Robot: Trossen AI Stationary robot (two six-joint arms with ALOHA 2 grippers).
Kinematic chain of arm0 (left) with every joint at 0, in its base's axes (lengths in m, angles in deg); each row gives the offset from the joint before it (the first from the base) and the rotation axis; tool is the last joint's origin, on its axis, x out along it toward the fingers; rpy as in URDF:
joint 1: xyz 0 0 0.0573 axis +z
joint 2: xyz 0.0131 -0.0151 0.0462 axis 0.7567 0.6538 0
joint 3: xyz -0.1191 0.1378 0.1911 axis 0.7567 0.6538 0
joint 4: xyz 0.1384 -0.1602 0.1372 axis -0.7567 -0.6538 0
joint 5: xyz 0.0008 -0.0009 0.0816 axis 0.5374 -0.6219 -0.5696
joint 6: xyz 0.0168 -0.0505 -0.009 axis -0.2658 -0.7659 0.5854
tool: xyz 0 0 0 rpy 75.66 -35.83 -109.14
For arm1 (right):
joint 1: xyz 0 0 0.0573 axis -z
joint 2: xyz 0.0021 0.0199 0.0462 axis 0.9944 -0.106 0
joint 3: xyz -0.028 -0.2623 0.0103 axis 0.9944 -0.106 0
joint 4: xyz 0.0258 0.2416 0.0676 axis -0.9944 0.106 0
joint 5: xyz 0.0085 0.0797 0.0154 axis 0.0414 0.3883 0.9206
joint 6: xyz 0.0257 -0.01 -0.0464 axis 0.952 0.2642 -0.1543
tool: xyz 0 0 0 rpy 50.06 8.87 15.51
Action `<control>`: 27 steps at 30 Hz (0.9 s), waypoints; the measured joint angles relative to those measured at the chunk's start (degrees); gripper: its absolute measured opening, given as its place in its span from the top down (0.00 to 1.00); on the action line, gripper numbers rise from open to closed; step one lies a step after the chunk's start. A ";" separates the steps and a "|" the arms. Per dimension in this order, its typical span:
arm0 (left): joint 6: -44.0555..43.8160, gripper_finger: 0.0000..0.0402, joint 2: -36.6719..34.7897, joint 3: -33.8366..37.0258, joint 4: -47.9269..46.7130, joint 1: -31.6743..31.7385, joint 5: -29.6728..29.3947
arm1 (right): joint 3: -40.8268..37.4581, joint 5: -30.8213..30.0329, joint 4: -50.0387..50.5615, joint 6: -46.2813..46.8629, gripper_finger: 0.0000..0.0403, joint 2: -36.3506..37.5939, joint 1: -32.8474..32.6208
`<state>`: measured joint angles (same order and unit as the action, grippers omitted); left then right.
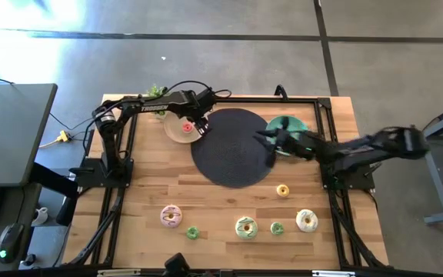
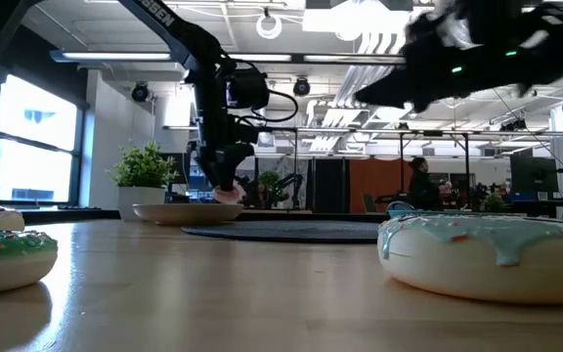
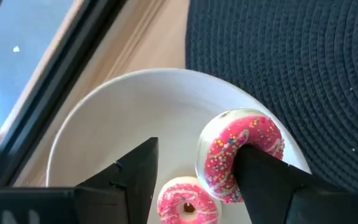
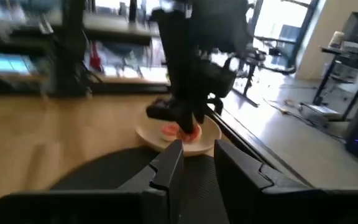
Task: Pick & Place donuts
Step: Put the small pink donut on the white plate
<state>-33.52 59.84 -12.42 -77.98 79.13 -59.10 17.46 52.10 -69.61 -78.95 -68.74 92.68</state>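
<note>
Left gripper [image 3: 194,180], fingers spread wide, hangs over the beige plate [image 3: 123,112] beside a tilted pink donut [image 3: 238,155], apparently to leave it there; right gripper [image 4: 194,165], fingers narrow, moves quickly above the mat's edge.

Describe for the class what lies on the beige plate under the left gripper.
On the beige plate lie two pink-frosted donuts: a sprinkled one tilted against a finger of the open left gripper, and a smaller one. The fingers hide the plate's near rim.

The full white word "TROSSEN" shows on the left arm [image 2: 164,22].
</note>
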 joint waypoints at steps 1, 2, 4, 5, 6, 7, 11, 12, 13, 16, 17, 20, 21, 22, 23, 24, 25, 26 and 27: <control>0.00 0.51 0.00 -0.01 0.01 0.01 0.01 | 2.72 -0.18 0.03 -1.02 0.78 -3.84 0.84; -0.01 0.51 0.00 0.01 -0.29 0.02 0.09 | 5.51 -0.63 0.00 -1.81 0.78 -7.66 1.65; -0.01 0.51 -0.92 0.10 -1.11 0.02 1.20 | 10.79 -1.52 -0.02 -2.78 0.78 -14.74 3.13; 0.12 0.51 -1.48 0.08 -1.32 0.02 1.42 | 13.47 -1.51 0.02 -2.88 0.78 -18.10 3.81; 0.52 0.51 -1.91 -0.05 -1.30 0.00 1.49 | 16.05 -1.10 0.00 -2.90 0.78 -21.10 4.48; 1.15 0.51 -2.25 -0.07 -1.50 0.00 1.87 | 18.49 -0.07 0.00 -2.94 0.78 -24.03 5.12; 1.92 0.51 -3.83 0.03 -2.45 0.00 3.50 | 27.98 4.96 0.03 -2.32 0.78 -34.04 7.12; 1.95 0.51 -4.47 -0.01 -3.06 0.01 4.03 | 30.18 5.70 0.17 -1.63 0.78 -36.22 7.47; 1.96 0.51 -5.07 0.00 -4.05 0.04 4.66 | 32.35 6.36 0.62 -1.37 0.78 -38.22 7.83; 4.04 0.51 -5.75 0.00 -4.86 0.04 5.02 | 38.50 8.85 1.45 -1.19 0.78 -44.00 8.60; 4.55 0.51 -5.77 0.01 -5.15 0.04 5.16 | 40.48 10.04 1.76 -0.74 0.78 -45.68 8.76; 5.43 0.51 -5.87 0.00 -4.95 0.05 4.53 | 46.57 13.04 3.13 1.93 0.78 -49.83 9.20; 6.03 0.51 -5.90 -0.01 -6.30 0.21 3.12 | 47.81 13.80 4.33 2.09 0.78 -50.77 9.32; 6.35 0.51 -5.90 0.01 -7.69 0.51 2.03 | 48.95 14.09 4.74 2.20 0.78 -51.86 9.39; 6.48 0.51 -5.90 0.02 -8.46 0.77 1.41 | 49.86 14.21 4.98 2.21 0.78 -52.89 9.43; 6.80 0.51 -5.90 0.04 -8.90 0.87 0.97 | 50.42 14.56 5.57 2.21 0.78 -53.60 9.45; 7.70 0.51 -5.90 0.01 -9.31 1.22 0.85 | 51.09 15.34 6.01 2.21 0.78 -54.25 9.45; 9.08 0.51 -5.90 0.01 -9.51 1.62 0.86 | 51.96 16.49 5.94 2.21 0.78 -54.74 9.55; 10.63 0.51 -5.90 0.01 -9.43 1.66 0.85 | 52.46 18.29 6.03 2.24 0.78 -54.84 9.67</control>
<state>-22.89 53.94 -12.40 -87.41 80.78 -58.25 69.93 70.39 -63.58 -76.71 -123.58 102.35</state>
